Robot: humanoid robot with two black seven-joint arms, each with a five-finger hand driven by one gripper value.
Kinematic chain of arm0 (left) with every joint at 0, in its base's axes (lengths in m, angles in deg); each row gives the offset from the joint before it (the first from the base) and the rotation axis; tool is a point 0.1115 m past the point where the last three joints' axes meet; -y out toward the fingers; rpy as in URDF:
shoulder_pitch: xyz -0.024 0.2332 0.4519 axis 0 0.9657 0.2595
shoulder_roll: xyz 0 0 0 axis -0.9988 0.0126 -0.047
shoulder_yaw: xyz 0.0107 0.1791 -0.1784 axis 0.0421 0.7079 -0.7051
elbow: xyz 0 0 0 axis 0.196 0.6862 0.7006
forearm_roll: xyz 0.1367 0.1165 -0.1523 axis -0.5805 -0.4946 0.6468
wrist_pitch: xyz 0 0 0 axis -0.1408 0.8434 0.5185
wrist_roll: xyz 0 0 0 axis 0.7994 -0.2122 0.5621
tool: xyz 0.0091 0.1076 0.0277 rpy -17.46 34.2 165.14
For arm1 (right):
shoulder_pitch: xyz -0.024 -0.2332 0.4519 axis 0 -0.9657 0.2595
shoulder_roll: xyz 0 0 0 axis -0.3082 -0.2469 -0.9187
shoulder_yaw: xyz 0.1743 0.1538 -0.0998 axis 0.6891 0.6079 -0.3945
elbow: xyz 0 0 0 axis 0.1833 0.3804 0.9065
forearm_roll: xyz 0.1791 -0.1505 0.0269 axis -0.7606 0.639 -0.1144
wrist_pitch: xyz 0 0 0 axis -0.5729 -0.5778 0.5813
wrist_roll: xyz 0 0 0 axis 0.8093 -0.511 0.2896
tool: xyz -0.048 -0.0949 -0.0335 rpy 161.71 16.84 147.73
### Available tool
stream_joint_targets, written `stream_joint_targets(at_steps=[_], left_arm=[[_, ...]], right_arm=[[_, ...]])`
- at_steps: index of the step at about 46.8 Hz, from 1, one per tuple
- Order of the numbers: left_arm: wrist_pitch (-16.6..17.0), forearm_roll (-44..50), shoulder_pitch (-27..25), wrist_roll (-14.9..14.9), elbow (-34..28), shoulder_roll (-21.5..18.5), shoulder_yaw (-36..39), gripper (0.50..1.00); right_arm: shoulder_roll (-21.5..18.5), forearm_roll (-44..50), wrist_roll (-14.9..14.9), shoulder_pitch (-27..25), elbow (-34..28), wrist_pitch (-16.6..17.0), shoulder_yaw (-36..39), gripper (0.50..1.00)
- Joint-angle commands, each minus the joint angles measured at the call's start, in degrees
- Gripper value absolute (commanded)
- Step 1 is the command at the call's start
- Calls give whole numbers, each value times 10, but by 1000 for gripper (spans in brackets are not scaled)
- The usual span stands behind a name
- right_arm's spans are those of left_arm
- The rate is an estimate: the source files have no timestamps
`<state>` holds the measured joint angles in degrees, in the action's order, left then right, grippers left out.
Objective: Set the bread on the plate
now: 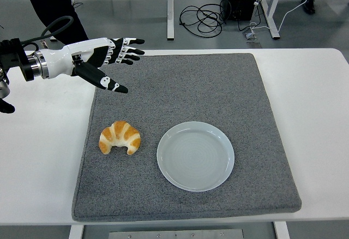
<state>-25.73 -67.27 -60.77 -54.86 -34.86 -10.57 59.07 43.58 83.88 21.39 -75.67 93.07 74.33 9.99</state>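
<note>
A golden croissant [120,137] lies on the left part of the grey mat [185,86]. Just right of it sits an empty pale plate [196,155], apart from the bread. My left hand [117,59] hovers over the mat's far left corner, well beyond the croissant, with fingers spread and the thumb pointing down toward the mat. It holds nothing. My right arm does not show.
The grey mat covers most of the white table [316,102]. A person in dark clothes [52,1] stands beyond the table's far left corner. Cables [204,18] and table legs lie on the floor behind.
</note>
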Motion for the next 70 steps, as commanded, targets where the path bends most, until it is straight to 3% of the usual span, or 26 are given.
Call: stream_joint_targets(at_steps=[1,16,29,41,54,70], left_arm=[[1,-21,0,0,-28,-19,1,939],[1,-100,2,0,-101,-80,2,939],[5,-146,6,0,-101,-83,4,939],[57,-215,57,5,-101,-75,4,937],[133,-222,101,11,-99,-29,4,937],[156,-233,146,11,-97,-14,5,928]], right_arm=[[0,-1,0,0,0,0,0,1000],[0,0,0,4,0,0,0,1000],[0,0,0,5,0,0,0,1000],[0,0,0,5,0,0,0,1000],[0,0,0,5,0,0,0,1000],[0,0,0,5,0,0,0,1000]])
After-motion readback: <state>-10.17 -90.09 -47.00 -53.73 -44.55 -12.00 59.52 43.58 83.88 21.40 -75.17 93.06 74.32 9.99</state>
